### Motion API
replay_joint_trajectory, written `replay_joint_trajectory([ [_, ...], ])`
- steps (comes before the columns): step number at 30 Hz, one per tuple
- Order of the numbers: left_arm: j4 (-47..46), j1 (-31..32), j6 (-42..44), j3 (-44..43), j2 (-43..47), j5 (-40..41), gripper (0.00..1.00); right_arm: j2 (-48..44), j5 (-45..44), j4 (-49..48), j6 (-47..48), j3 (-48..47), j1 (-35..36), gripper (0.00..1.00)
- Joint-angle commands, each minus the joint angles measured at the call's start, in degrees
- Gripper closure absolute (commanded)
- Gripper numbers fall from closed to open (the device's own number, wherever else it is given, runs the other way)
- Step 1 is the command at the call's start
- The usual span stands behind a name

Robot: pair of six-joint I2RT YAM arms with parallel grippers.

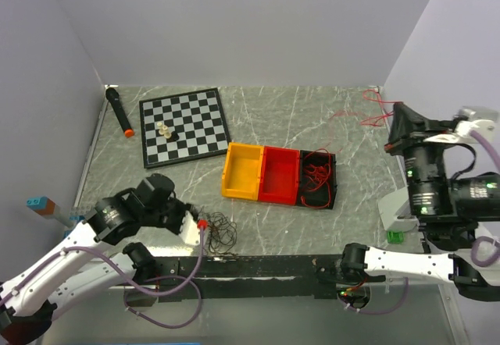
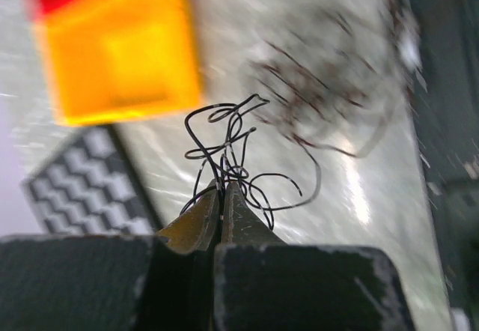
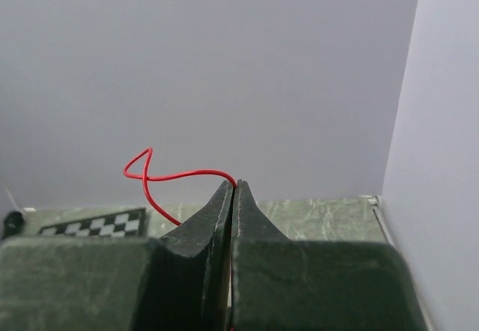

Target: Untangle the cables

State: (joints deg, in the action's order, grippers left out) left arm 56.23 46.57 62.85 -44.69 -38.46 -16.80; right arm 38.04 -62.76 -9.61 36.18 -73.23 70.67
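A loose tangle of black wires point(image 1: 223, 232) lies near the table's front edge. My left gripper point(image 1: 200, 226) is beside it, shut on a curly bunch of black wires point(image 2: 224, 147) and holding it above the table; the jaws meet at the tips point(image 2: 221, 186). The rest of the tangle point(image 2: 329, 91) is blurred behind it. My right gripper point(image 1: 393, 124) is raised at the far right, shut on a thin red wire point(image 3: 172, 175) that loops left from its tips point(image 3: 234, 184). Red wires point(image 1: 373, 112) trail by it in the top view. More red wires point(image 1: 315, 175) lie in the black bin.
Yellow point(image 1: 242, 171), red point(image 1: 280, 175) and black point(image 1: 332, 181) bins stand in a row mid-table. A chessboard point(image 1: 183, 125) with several pieces lies at the back left, a black microphone point(image 1: 117, 111) beside it. A green block point(image 1: 396, 236) is near the right arm.
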Motion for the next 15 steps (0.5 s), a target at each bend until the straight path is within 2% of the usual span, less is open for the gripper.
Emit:
replay_joint_trajectory([
  [1, -8.06, -0.16, -9.05, -7.07, -1.18, -5.52, 0.99, 2.38, 1.32, 7.30, -7.42, -0.24, -2.02, 1.00],
  [4, -9.73, -0.25, -12.04, -9.01, -1.53, -7.37, 0.99, 3.61, 4.04, 14.85, -14.10, -1.82, -5.36, 1.00],
  [9, -12.19, -0.25, -17.58, -12.17, -1.97, -9.83, 0.99, 6.34, 13.79, 26.11, -25.88, -2.80, -14.23, 1.00],
  [15, -11.40, -0.25, -19.17, -15.17, -3.29, -11.77, 0.99, 9.77, 19.86, 26.13, -30.38, -0.25, -20.22, 1.00],
])
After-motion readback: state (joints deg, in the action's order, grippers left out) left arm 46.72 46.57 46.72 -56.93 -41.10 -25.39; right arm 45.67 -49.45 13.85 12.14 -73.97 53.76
